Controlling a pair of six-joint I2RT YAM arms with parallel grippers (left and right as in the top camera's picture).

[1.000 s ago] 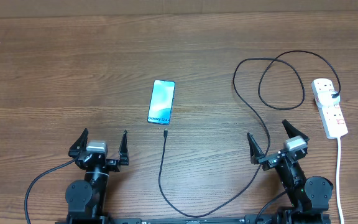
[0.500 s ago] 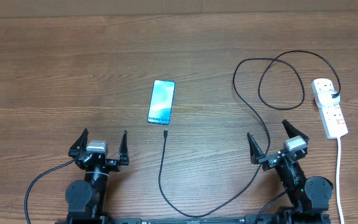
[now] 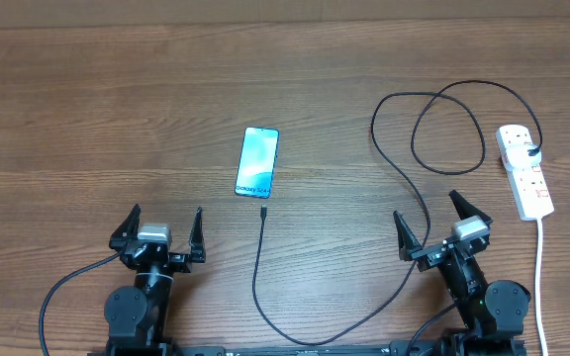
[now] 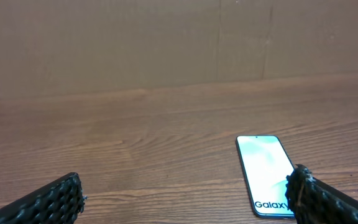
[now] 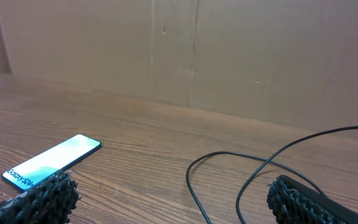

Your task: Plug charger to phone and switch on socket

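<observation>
Phone [image 3: 256,162] is lying flat on the wooden worktop [image 3: 87,109], screen lit and facing up, a little left of the middle. We are seeing it ahead of the left end effector [image 3: 165,222] and slightly to its right.

Just beyond the phone's near edge, the charger [image 3: 256,267] is resting its small connector tip on the wood. The tip is lying close to the phone, apparently with a small gap between them. From there the thin black cable is running toward the front edge and curving right. It is passing under the right end effector [image 3: 427,213] as seen from above and looping over the right half of the worktop. Its white plug is sitting in the far end of the socket [image 3: 524,173].

The socket is lying along the right edge, and its thick white cord [image 3: 540,272] is trailing toward the front. We cannot tell how its switches are set.

Both end effectors are sitting near the front edge with jaws spread wide, gripping nothing. In the left wrist view the phone is showing just inside the right-hand finger [image 4: 328,200]. In the right wrist view it is lying to the left, with the cable loops to the right.
</observation>
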